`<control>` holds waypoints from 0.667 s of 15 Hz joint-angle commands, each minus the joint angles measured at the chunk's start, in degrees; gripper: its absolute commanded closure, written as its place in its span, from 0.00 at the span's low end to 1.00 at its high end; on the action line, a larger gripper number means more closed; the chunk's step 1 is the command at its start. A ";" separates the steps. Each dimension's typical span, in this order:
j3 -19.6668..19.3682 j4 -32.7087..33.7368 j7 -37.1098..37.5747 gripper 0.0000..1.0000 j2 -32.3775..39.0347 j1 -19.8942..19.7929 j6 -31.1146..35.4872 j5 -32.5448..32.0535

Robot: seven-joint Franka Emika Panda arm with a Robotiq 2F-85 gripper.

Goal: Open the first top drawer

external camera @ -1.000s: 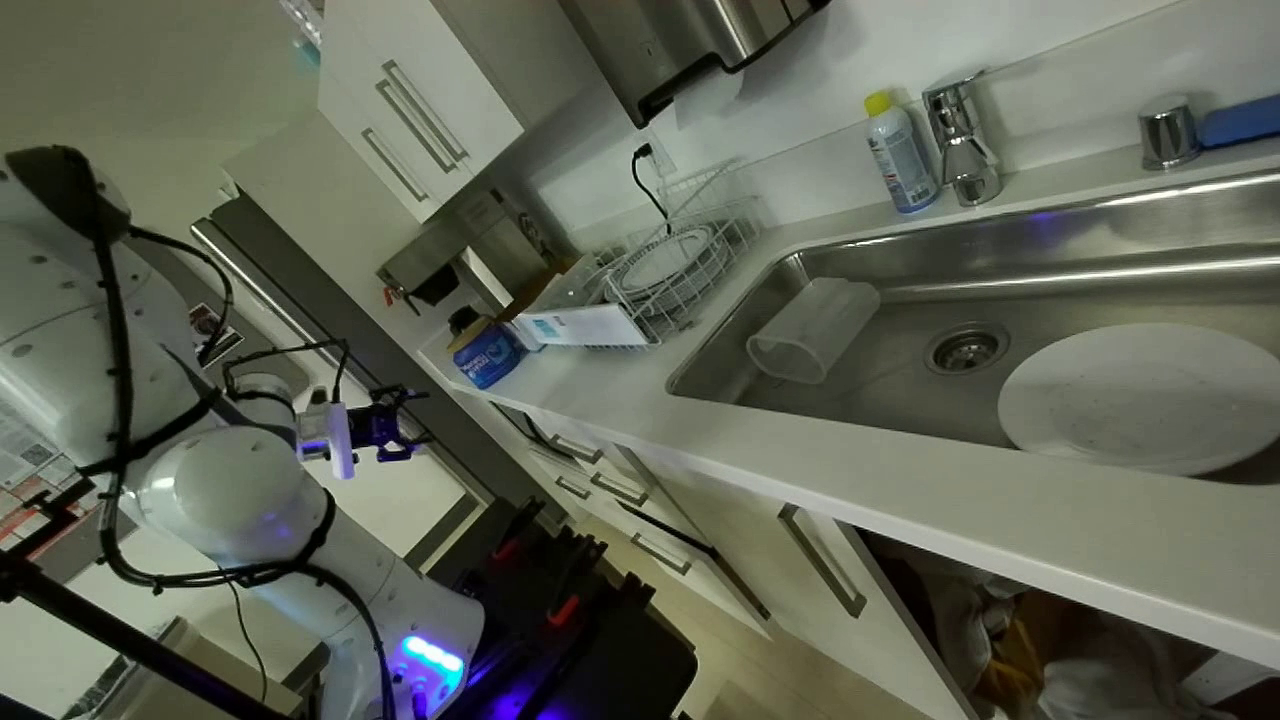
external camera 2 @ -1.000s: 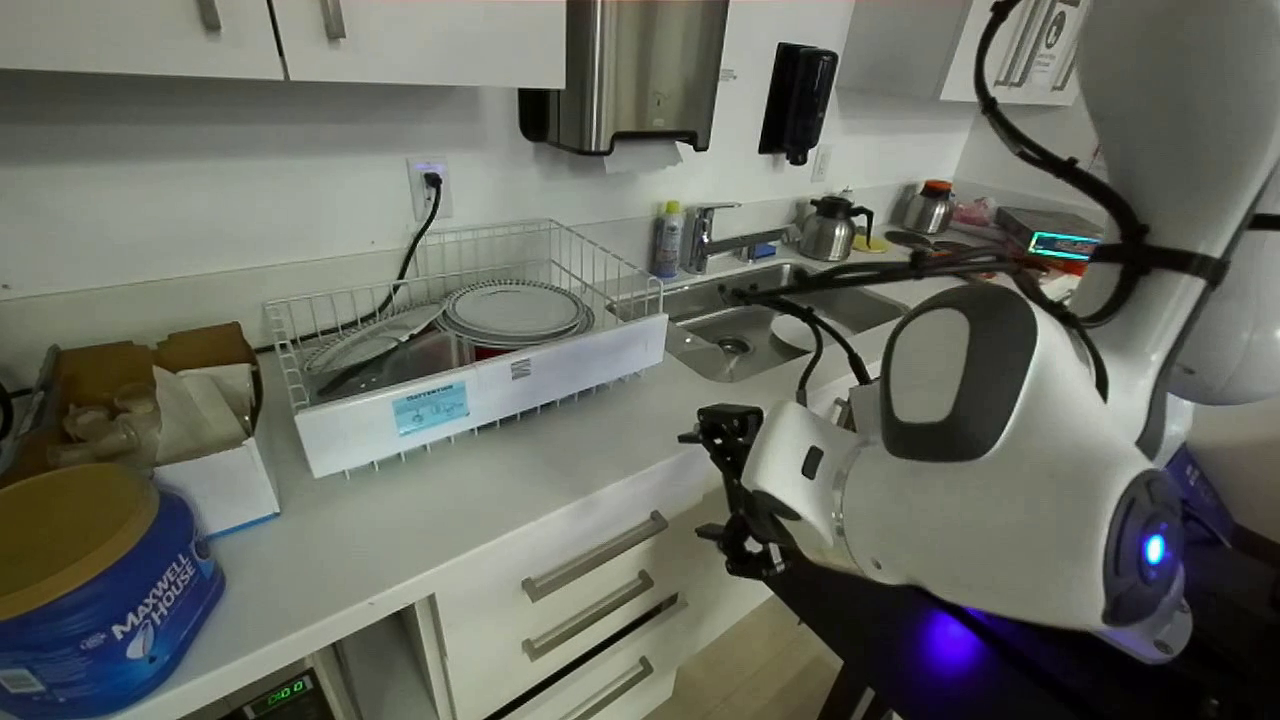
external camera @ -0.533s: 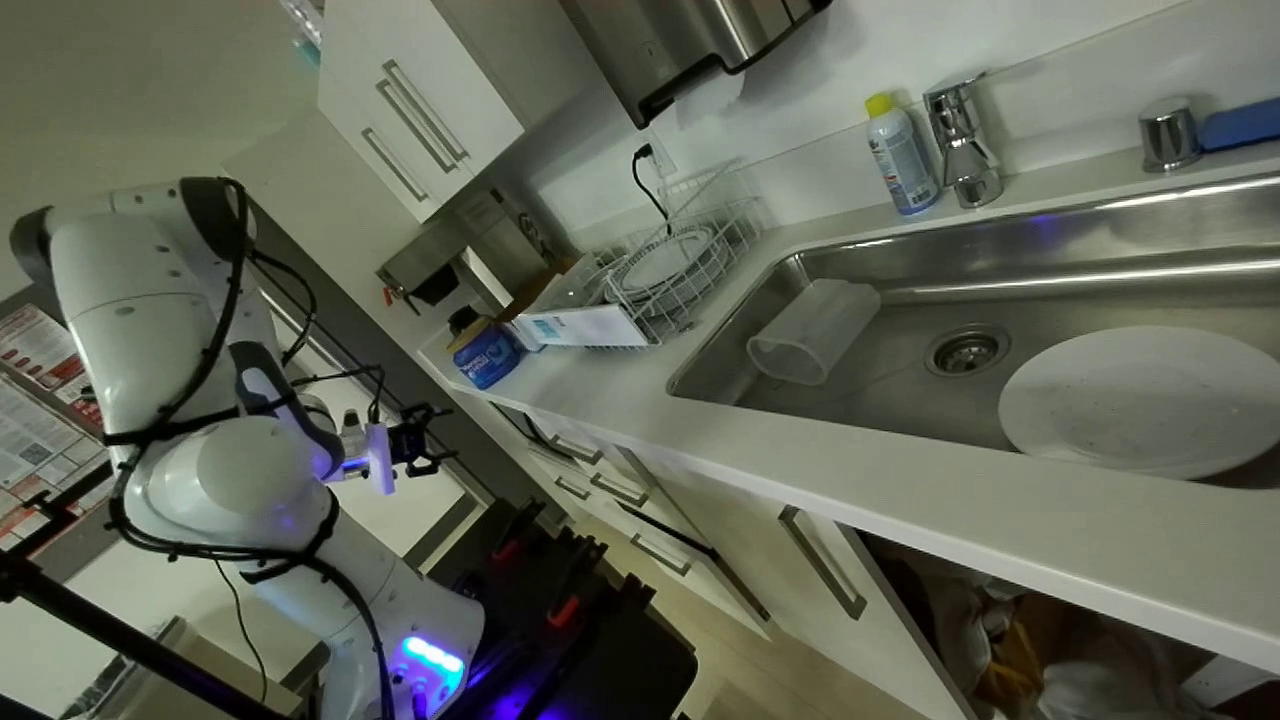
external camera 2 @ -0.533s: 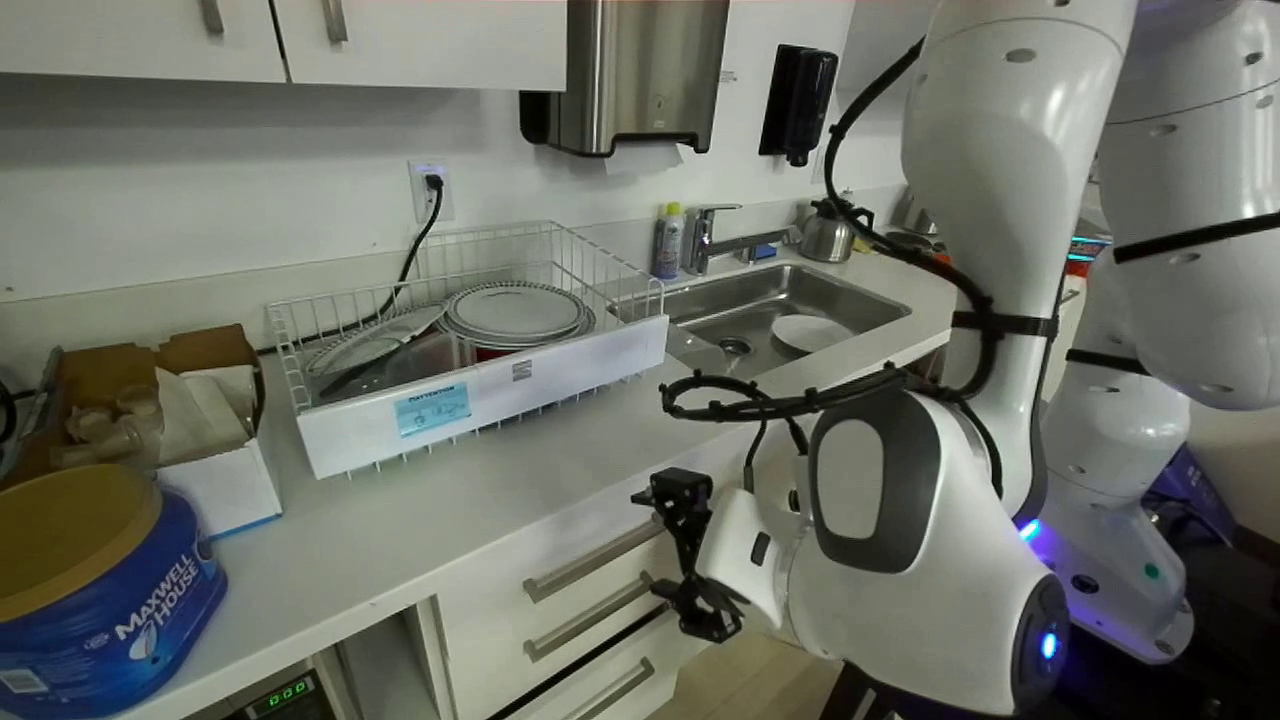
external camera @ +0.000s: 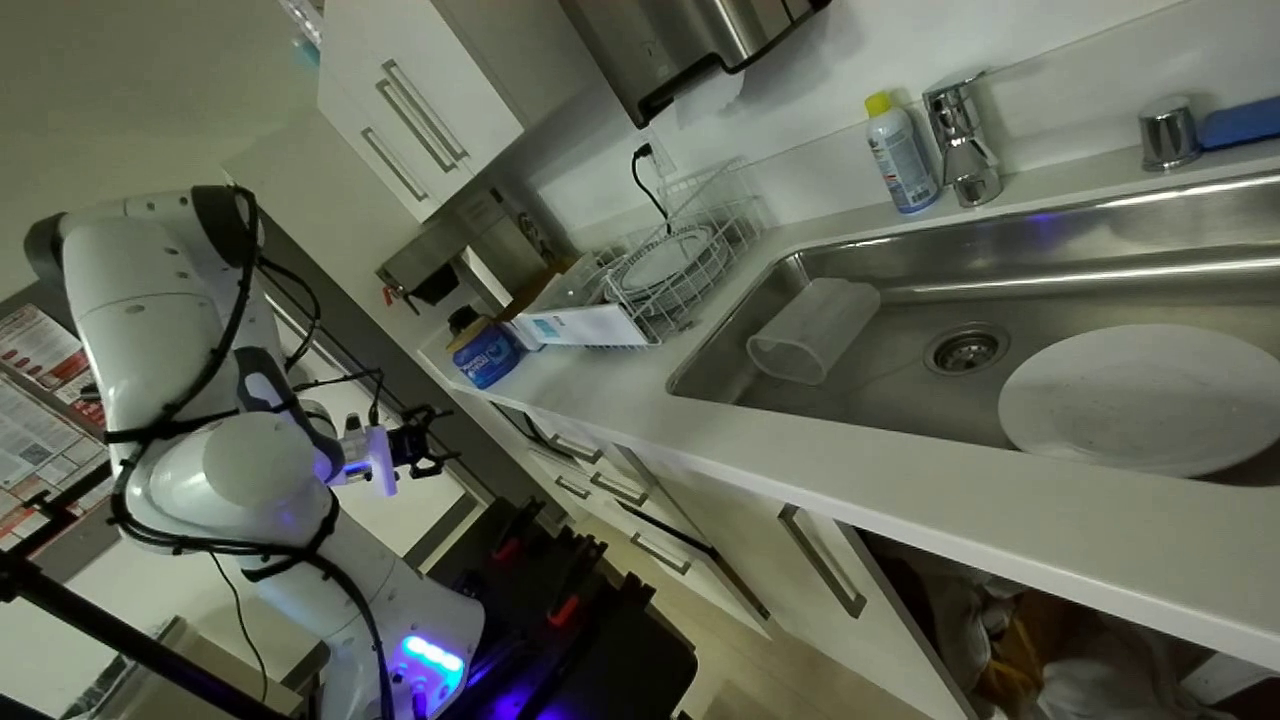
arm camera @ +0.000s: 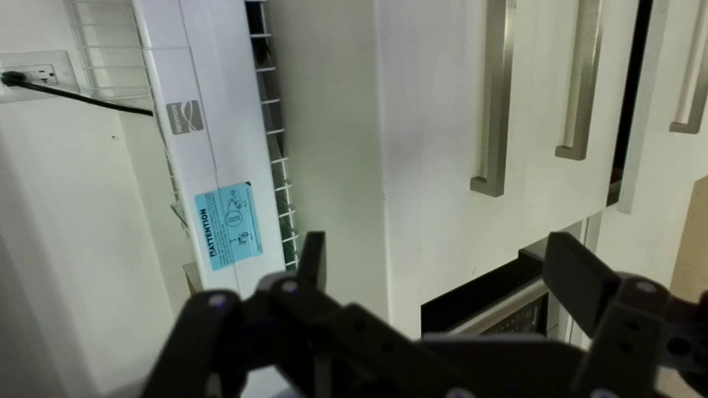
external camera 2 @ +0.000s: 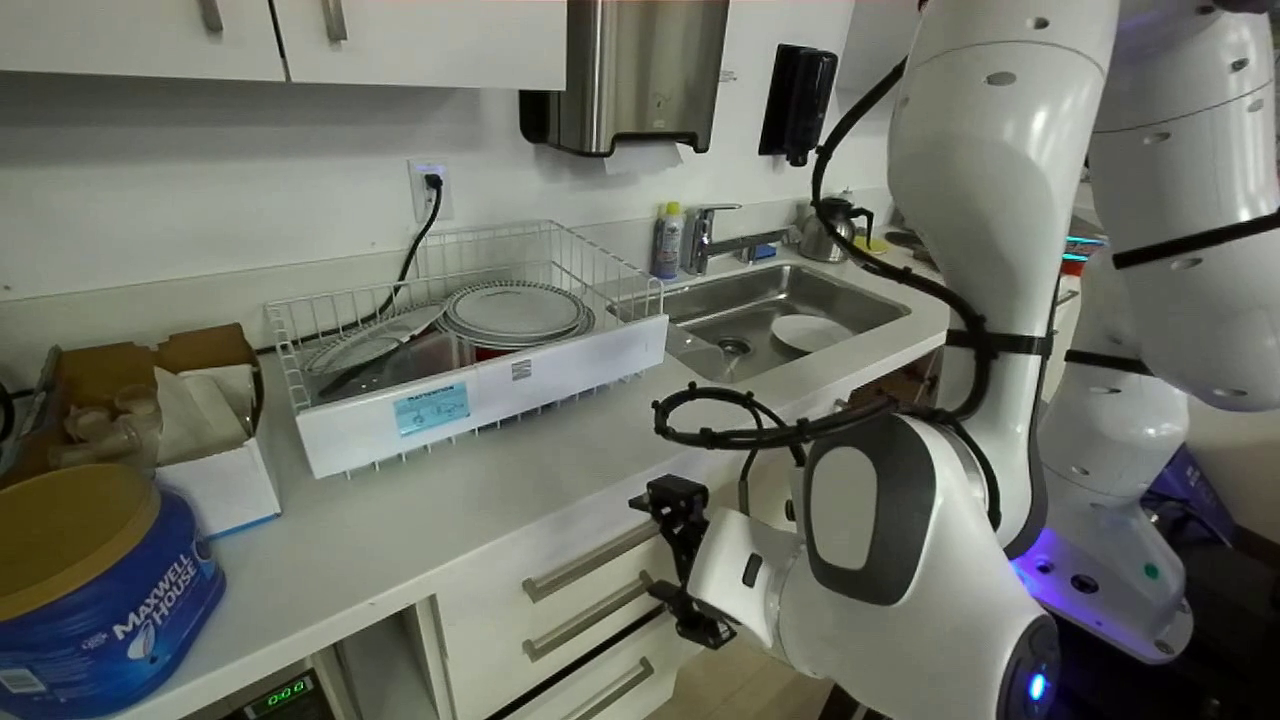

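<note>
The top drawer (external camera 2: 480, 600) is a white flat front under the counter edge and looks shut. Its silver bar handle (external camera 2: 590, 562) runs along it; the handle's right end is partly behind my gripper. In the wrist view the drawer front (arm camera: 431, 143) fills the middle, with its handle (arm camera: 496, 110) at the upper right, beyond my fingertips. My gripper (external camera 2: 648, 548) is open and empty, in front of the drawer at the handle's right end in an exterior view. Its two fingers stand wide apart in the wrist view (arm camera: 440, 249). It also shows in an exterior view (external camera: 440, 438).
Below are two more drawer handles (external camera 2: 588, 615), with a dark gap above the lowest drawer. A dish rack (external camera 2: 490, 400), a coffee tub (external camera 2: 100, 600) and a box (external camera 2: 220, 490) stand on the counter. A microwave (external camera 2: 285, 695) sits in an open niche. The sink (external camera: 1040, 290) holds a plate.
Over the last second my gripper has moved lower and closer to the drawer fronts, mostly in the first half; since then it has shifted only slightly. The top drawer has not moved.
</note>
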 commanded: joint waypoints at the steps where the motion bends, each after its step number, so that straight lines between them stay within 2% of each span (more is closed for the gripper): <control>1: -5.24 4.95 1.01 0.00 6.63 8.57 -9.40 -1.95; 6: -13.73 13.05 3.78 0.00 17.33 20.11 -19.43 -3.89; 10: -20.38 20.51 6.20 0.00 25.82 25.88 -21.58 -5.24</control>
